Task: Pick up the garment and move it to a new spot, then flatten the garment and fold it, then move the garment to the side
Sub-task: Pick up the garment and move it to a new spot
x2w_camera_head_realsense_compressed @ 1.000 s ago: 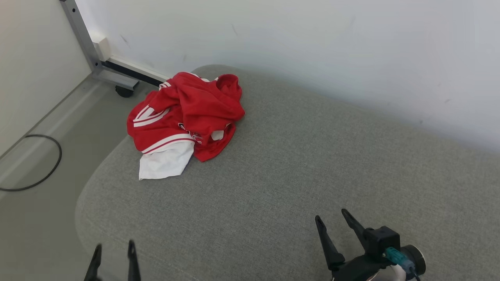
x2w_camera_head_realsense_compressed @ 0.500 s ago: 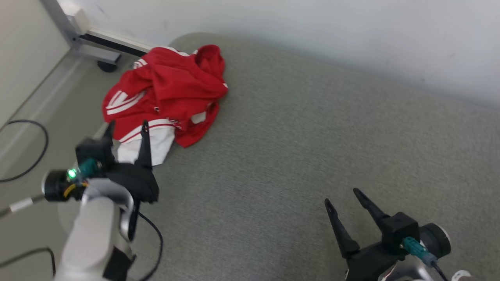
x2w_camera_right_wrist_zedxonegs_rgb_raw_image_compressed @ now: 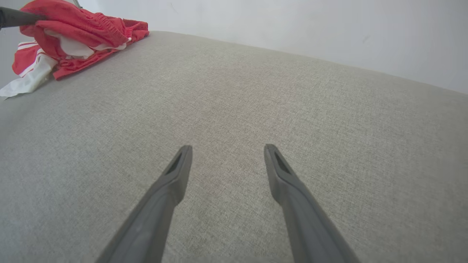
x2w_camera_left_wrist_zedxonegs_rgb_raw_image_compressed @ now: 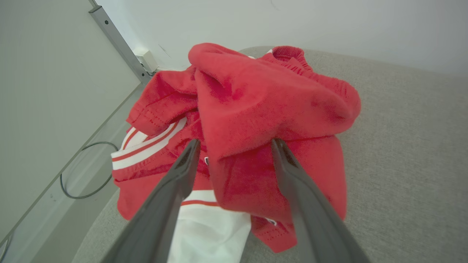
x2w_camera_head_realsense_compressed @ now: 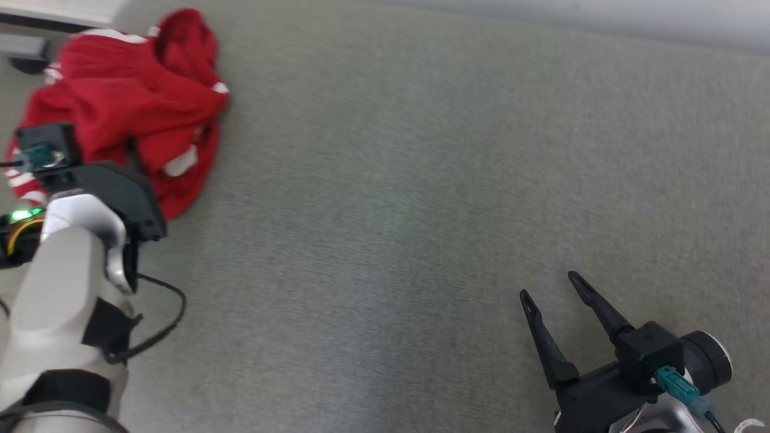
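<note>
Left gripper (x2w_camera_left_wrist_zedxonegs_rgb_raw_image_compressed: 236, 142): spread wide, grasping nothing. Hangs over the near side of the garment (x2w_camera_left_wrist_zedxonegs_rgb_raw_image_compressed: 256, 98), one finger on either side of a raised red fold; contact with cloth not certain. Likely placed so for pinching that fold, the highest and easiest part to catch.

Garment: red, with white stripes and a white panel, crumpled in a heap at the far left corner of the cushion (x2w_camera_head_realsense_compressed: 385, 180), close to the edge. Not yet lifted, so first step of the task pending.

Right gripper (x2w_camera_head_realsense_compressed: 548, 285): likewise spread, empty. Rests low over bare cushion, well apart from the heap; probably held clear, leaving the middle free as a landing spot.

Beyond: wall (x2w_camera_left_wrist_zedxonegs_rgb_raw_image_compressed: 329, 22) behind cushion; floor cable (x2w_camera_left_wrist_zedxonegs_rgb_raw_image_compressed: 86, 171) and metal post (x2w_camera_left_wrist_zedxonegs_rgb_raw_image_compressed: 113, 33) to the left of the heap.
</note>
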